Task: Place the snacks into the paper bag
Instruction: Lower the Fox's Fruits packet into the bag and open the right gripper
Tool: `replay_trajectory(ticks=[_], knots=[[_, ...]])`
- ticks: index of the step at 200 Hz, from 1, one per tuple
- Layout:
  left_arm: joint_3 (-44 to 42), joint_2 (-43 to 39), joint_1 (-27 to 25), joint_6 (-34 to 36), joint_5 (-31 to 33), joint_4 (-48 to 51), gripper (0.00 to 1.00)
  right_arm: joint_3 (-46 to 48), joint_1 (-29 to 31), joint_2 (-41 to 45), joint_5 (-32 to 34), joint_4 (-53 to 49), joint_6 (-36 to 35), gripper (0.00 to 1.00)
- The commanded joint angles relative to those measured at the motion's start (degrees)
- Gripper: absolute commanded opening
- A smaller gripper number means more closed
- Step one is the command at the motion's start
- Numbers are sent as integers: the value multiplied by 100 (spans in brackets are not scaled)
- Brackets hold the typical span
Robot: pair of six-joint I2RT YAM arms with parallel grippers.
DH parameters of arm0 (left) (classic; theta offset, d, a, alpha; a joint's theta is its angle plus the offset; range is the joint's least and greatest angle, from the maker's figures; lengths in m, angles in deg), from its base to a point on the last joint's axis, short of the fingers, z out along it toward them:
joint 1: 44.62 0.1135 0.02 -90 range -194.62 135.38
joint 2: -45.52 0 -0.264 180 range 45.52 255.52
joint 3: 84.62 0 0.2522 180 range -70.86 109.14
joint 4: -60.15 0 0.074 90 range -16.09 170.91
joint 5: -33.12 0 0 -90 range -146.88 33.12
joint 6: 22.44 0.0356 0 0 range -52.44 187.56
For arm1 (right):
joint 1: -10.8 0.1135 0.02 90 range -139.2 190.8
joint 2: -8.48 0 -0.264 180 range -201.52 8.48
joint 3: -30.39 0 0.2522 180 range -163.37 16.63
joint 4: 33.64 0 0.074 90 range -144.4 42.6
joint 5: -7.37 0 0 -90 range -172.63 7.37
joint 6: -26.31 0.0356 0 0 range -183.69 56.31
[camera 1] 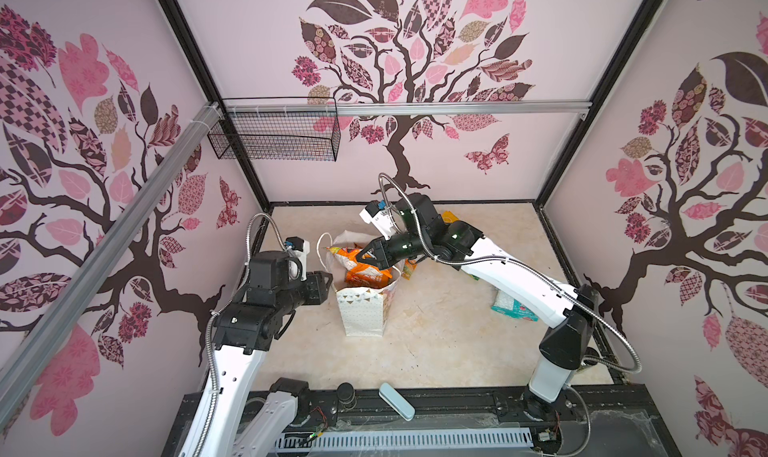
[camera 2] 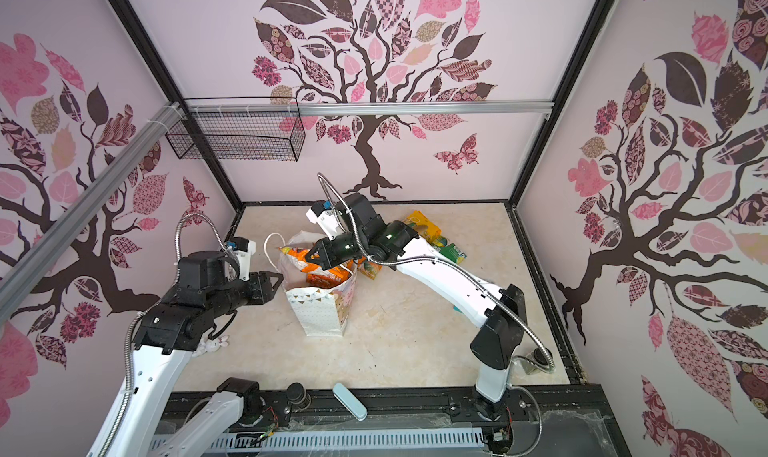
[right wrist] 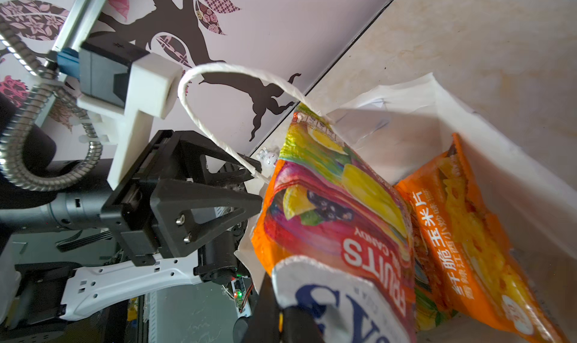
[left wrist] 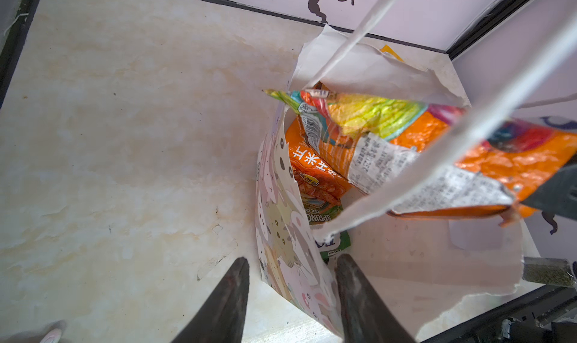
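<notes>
The white paper bag (camera 1: 362,311) (camera 2: 321,315) stands upright mid-table, its mouth torn and open. My right gripper (camera 1: 360,258) (right wrist: 281,310) is shut on one edge of a multicolour FOX'S candy packet (left wrist: 406,138) (right wrist: 327,216), which hangs tilted in the bag's mouth. An orange packet (left wrist: 315,176) (right wrist: 468,232) and a green one lie deeper inside. My left gripper (camera 1: 329,284) (left wrist: 293,258) is open astride the bag's left wall, one finger inside and one outside. More snacks lie behind the right arm: yellow (camera 2: 424,224), green (camera 2: 453,253) and teal (camera 1: 513,307).
A black wire basket (camera 1: 278,134) hangs on the back rail. A pale blue case (camera 1: 397,401) and a black-lidded jar (camera 1: 345,394) sit at the front edge. A small white toy (camera 2: 214,344) lies under the left arm. The bag's cord handle (right wrist: 218,73) loops up near the left wrist.
</notes>
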Motion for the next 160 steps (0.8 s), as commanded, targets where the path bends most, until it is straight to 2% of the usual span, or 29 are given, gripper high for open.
replay_trajectory(ticks=[1, 47, 76, 95, 133, 160], knots=[[153, -15, -20, 84, 22, 34, 49, -390, 89, -41, 266, -165, -263, 8], [167, -14, -20, 84, 39, 50, 49, -698, 163, -42, 410, -447, -360, 12], [164, -7, -23, 84, 35, 41, 49, -805, 218, -40, 487, -580, -413, 27], [162, -11, -22, 84, 31, 39, 49, -810, 223, -31, 513, -594, -426, 32], [169, -17, -17, 93, 48, 51, 49, -1010, 234, -46, 597, -763, -497, 34], [148, -22, -22, 92, 52, 38, 49, -1175, 281, 73, 1051, -1073, -628, 37]])
